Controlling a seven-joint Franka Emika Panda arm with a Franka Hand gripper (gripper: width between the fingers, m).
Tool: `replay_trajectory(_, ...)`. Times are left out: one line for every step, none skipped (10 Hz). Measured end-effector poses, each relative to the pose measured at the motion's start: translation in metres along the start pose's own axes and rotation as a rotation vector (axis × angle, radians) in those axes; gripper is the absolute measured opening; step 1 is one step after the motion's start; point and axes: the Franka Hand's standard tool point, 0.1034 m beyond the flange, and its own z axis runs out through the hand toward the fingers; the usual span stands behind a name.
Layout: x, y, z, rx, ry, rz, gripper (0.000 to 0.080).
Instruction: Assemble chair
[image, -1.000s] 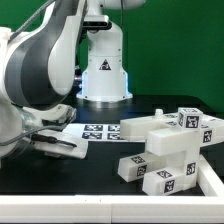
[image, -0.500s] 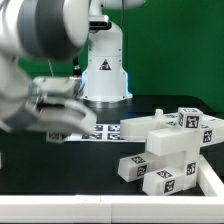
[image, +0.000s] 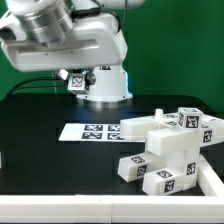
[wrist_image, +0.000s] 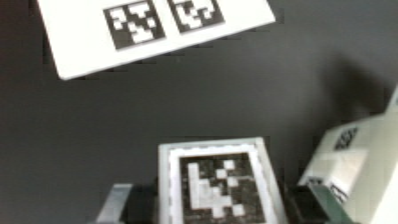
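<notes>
The chair body, chunky white tagged blocks joined together, stands at the exterior view's right; its edge also shows in the wrist view. My gripper hangs high above the table under the raised arm, left of the robot base. It is shut on a white tagged chair piece, which sits between the two fingers in the wrist view. In the exterior view only that piece's tagged white end shows.
The marker board lies on the black table, left of the chair body and in front of the white robot base; it shows in the wrist view too. A small white thing sits at the exterior view's left edge.
The arm has swung up from low at the exterior view's left to high above the table, carrying the tagged piece. The chair body has not moved.
</notes>
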Motion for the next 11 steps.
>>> replay_trajectory(-0.002, -0.003, 0.001, 0.003, 0.056, -0.008, 0.0284)
replay_trajectory(0.004, -0.003, -0.001, 0.000, 0.151, -0.011, 0.0284)
replay_trajectory(0.008, -0.003, -0.002, -0.004, 0.250, -0.016, 0.0284)
replay_trajectory(0.005, -0.005, -0.001, -0.007, 0.295, -0.018, 0.0284)
replay_trajectory(0.009, -0.026, -0.011, -0.030, 0.426, -0.034, 0.0284)
replay_trajectory(0.003, -0.047, -0.013, -0.036, 0.528, -0.068, 0.0284)
replay_trajectory(-0.004, -0.062, -0.008, -0.044, 0.623, -0.083, 0.0284)
replay_trajectory(-0.013, -0.080, 0.005, -0.052, 0.743, -0.111, 0.0284)
replay_trajectory(-0.018, -0.087, 0.013, -0.048, 0.793, -0.136, 0.0284)
replay_trajectory(-0.017, -0.087, 0.013, -0.039, 0.833, -0.141, 0.0284)
replay_trajectory(-0.015, -0.091, 0.009, -0.022, 0.905, -0.154, 0.0284)
